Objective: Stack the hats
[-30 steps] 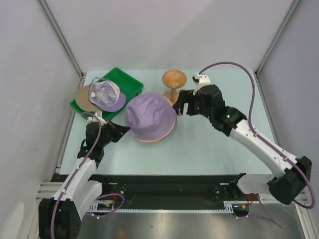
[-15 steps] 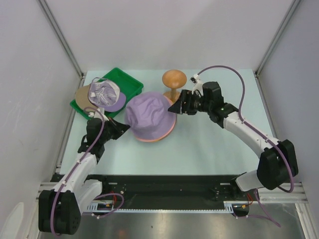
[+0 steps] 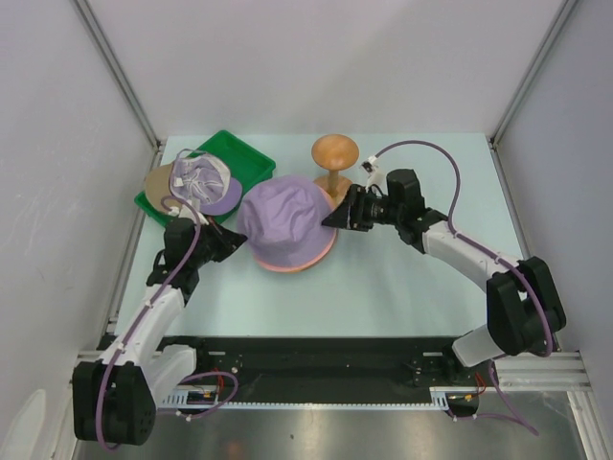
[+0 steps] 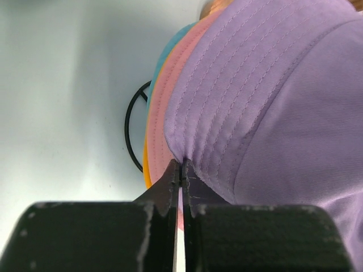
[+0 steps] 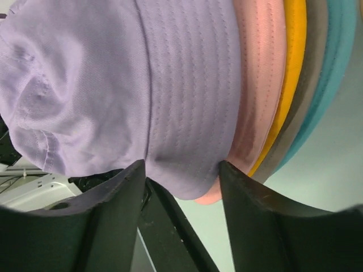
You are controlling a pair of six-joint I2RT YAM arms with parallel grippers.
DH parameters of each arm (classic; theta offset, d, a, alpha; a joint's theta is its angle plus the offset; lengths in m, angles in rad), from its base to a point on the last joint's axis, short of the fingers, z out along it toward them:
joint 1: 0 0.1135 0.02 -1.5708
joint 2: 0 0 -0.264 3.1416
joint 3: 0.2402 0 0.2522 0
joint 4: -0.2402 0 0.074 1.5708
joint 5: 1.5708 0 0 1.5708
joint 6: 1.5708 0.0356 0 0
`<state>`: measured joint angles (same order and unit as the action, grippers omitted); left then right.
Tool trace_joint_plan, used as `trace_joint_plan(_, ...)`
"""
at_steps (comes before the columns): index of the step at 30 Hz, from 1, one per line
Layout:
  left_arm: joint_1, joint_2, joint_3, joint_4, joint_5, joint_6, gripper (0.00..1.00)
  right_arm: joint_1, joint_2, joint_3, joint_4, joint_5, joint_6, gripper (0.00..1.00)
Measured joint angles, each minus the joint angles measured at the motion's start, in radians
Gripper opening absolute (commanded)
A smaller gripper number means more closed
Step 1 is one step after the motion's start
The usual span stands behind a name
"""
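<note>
Since the earlier frame the right arm has swung in from beside the wooden stand (image 3: 334,153). The right pincer (image 3: 335,217) has narrowed and now straddles the right brim of the lavender hat (image 3: 285,222), fingers spread, not yet clamped. The left pincer (image 4: 181,165) is unmoved, pressed together on the brim's left edge.

Reads as both sides taking hold to seat the top hat square.

Lavender hat sits crown-up mid-tabletop (image 3: 402,287), over pink hat (image 5: 255,85), orange hat (image 5: 292,68), grey hat (image 5: 313,96) and teal hat (image 5: 337,73), brims fanned. Soft twill, crown dented. Cap (image 3: 196,180) lies apart in the green tray (image 3: 251,158).
</note>
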<state>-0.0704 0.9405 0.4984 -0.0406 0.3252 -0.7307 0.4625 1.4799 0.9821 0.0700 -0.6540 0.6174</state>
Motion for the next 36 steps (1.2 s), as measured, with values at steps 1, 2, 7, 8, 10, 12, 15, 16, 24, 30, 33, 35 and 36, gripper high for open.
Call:
trace_joint_plan(1, 0.000, 0.005, 0.000, 0.000, 0.000, 0.000, 0.00, 0.000, 0.007, -0.002, 0.016, -0.005, 0.005, 0.46)
trace_joint_plan(2, 0.001, 0.010, 0.000, 0.000, 0.000, 0.001, 0.00, 0.000, 0.013, -0.003, 0.022, -0.010, 0.008, 0.41)
trace_joint_plan(7, 0.001, 0.027, 0.000, 0.007, 0.001, 0.001, 0.00, -0.001, 0.060, -0.003, 0.033, -0.019, 0.005, 0.00)
trace_joint_plan(8, 0.001, 0.032, 0.000, 0.012, 0.001, 0.001, 0.00, -0.001, 0.067, -0.003, 0.032, -0.022, 0.005, 0.00)
trace_joint_plan(10, 0.001, 0.047, 0.000, 0.020, 0.000, 0.002, 0.00, 0.001, 0.077, -0.002, 0.021, -0.020, -0.002, 0.00)
trace_joint_plan(12, 0.001, 0.063, 0.000, 0.028, 0.000, 0.005, 0.00, 0.005, 0.080, 0.001, 0.006, -0.008, -0.011, 0.00)
trace_joint_plan(15, 0.001, 0.089, 0.000, 0.043, -0.001, 0.008, 0.00, 0.010, 0.080, 0.004, -0.020, 0.026, -0.019, 0.00)
trace_joint_plan(16, 0.001, 0.097, 0.000, 0.049, -0.001, 0.010, 0.00, 0.011, 0.080, 0.004, -0.028, 0.036, -0.021, 0.00)
trace_joint_plan(24, 0.000, 0.222, 0.068, 0.071, 0.003, 0.069, 0.00, 0.044, 0.077, 0.027, -0.108, 0.109, -0.080, 0.07)
trace_joint_plan(30, -0.002, 0.341, 0.215, 0.026, 0.001, 0.164, 0.03, 0.053, 0.033, 0.055, -0.243, 0.144, -0.151, 0.49)
trace_joint_plan(33, -0.001, 0.393, 0.283, 0.011, 0.008, 0.220, 0.13, 0.021, -0.015, 0.073, -0.341, 0.165, -0.178, 0.56)
trace_joint_plan(35, -0.001, 0.419, 0.317, 0.003, 0.021, 0.251, 0.27, -0.014, -0.039, 0.099, -0.364, 0.166, -0.187, 0.57)
trace_joint_plan(36, -0.001, 0.434, 0.336, -0.002, 0.027, 0.268, 0.30, -0.031, -0.045, 0.116, -0.367, 0.164, -0.188, 0.57)
